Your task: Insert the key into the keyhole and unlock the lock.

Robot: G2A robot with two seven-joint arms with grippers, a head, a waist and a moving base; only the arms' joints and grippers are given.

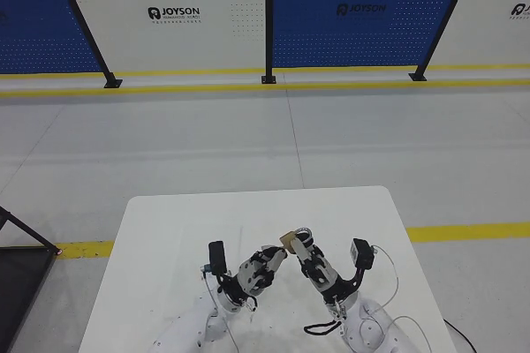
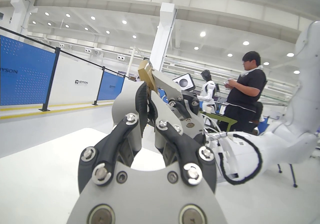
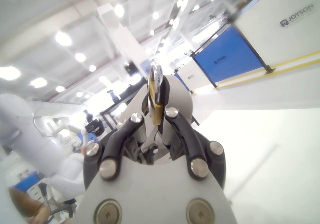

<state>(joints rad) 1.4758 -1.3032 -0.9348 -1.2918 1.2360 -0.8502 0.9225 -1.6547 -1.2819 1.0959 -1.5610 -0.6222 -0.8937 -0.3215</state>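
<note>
A brass padlock (image 1: 289, 238) with a silver shackle (image 3: 156, 77) is held up above the middle of the white table (image 1: 177, 247). My right gripper (image 3: 156, 96) is shut on the padlock (image 3: 155, 108), gripping its body from both sides. My left gripper (image 1: 277, 255) comes in from the other side, its tips right against the padlock (image 2: 146, 73). In the left wrist view my left gripper (image 2: 147, 96) has its ribbed pads drawn close together. The key is almost wholly hidden between them. The right gripper's finger (image 2: 166, 85) shows just behind the lock.
A black rack (image 1: 9, 256) stands off the table's left side. Blue and white fence panels (image 1: 185, 35) line the far floor. A black cable loop (image 1: 322, 328) hangs under the right arm. The table's far half is bare.
</note>
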